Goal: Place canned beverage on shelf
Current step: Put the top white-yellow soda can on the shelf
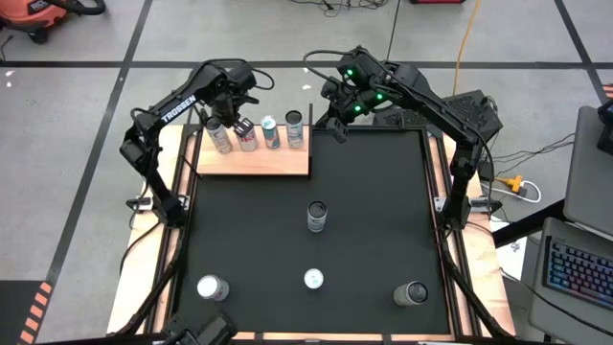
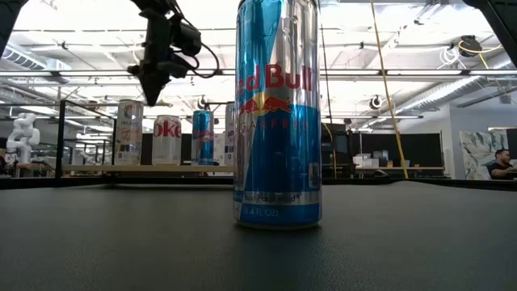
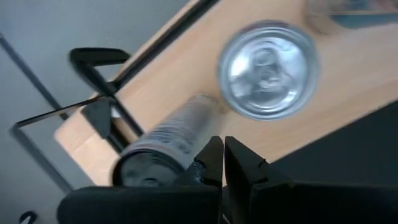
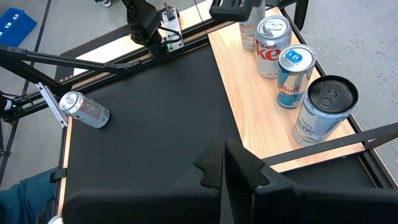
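1. Left gripper (image 1: pixel 233 122) pinched shut, empty, hovering right above the shelf (image 1: pixel 278 164) cans.
2. Looks between placements; Red Bull can (image 1: pixel 316 216) still on the mat, well off.
3. Right gripper (image 1: pixel 337 129) shut, parked beside the shelf.

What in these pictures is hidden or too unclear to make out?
- Low view: the Red Bull can close to the camera is cut off at the top and hides part of the shelf behind it.
- Left wrist view: the can on the shelf is blurred, so its label is unreadable.
- High view: the lying can is too small to read.
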